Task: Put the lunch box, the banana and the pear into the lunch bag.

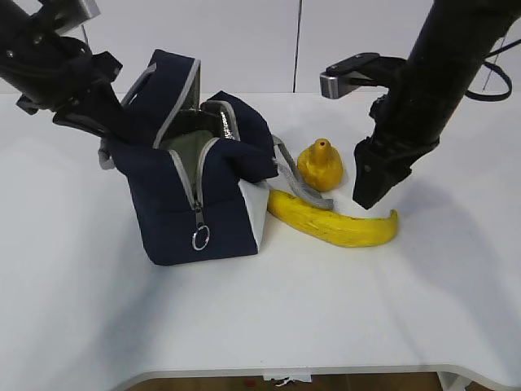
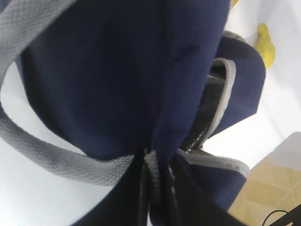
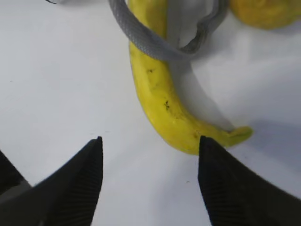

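The navy lunch bag (image 1: 175, 220) stands left of centre with its top unzipped. My left gripper (image 1: 110, 134) is shut on the bag's rim at its far left side. In the left wrist view the gripper (image 2: 153, 188) pinches the grey zipper trim and navy fabric (image 2: 117, 70). The banana (image 1: 334, 221) lies on the table to the right of the bag, and the pear (image 1: 320, 165) sits just behind it. My right gripper (image 1: 370, 191) hangs open above the banana's right end (image 3: 160, 94), its jaws (image 3: 150, 139) empty. A pale greenish surface shows inside the bag; I cannot tell whether it is the lunch box.
A grey webbing handle (image 1: 297, 183) droops from the bag across the banana's left half (image 3: 155, 44). The zipper's ring pull (image 1: 201, 238) hangs on the bag's front. The white table's front edge (image 1: 326, 371) runs along the bottom.
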`<control>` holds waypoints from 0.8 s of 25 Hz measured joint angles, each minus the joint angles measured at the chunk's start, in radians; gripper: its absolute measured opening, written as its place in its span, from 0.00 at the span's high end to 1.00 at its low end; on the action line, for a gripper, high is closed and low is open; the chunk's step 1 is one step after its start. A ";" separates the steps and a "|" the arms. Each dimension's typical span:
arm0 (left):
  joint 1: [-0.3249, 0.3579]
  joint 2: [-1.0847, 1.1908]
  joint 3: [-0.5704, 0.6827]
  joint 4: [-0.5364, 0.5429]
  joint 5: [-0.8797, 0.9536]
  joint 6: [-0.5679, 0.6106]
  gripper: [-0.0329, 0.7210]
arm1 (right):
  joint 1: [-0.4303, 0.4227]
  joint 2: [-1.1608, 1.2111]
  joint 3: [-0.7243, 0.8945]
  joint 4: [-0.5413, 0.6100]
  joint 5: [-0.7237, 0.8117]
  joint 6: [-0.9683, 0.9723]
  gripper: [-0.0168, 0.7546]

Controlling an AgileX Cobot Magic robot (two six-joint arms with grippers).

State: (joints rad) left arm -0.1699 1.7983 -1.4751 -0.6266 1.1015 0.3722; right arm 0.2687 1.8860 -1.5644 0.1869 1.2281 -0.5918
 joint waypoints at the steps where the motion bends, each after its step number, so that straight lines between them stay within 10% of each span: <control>1: 0.000 0.000 0.000 0.000 0.000 0.000 0.94 | 0.000 0.000 0.012 0.000 -0.014 -0.023 0.34; 20: 0.000 0.000 0.000 0.033 0.017 0.000 0.94 | 0.000 0.102 0.032 0.013 -0.138 -0.149 0.34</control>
State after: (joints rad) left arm -0.1699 1.7983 -1.4751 -0.5936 1.1185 0.3722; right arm 0.2687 1.9879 -1.5320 0.2000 1.0904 -0.7409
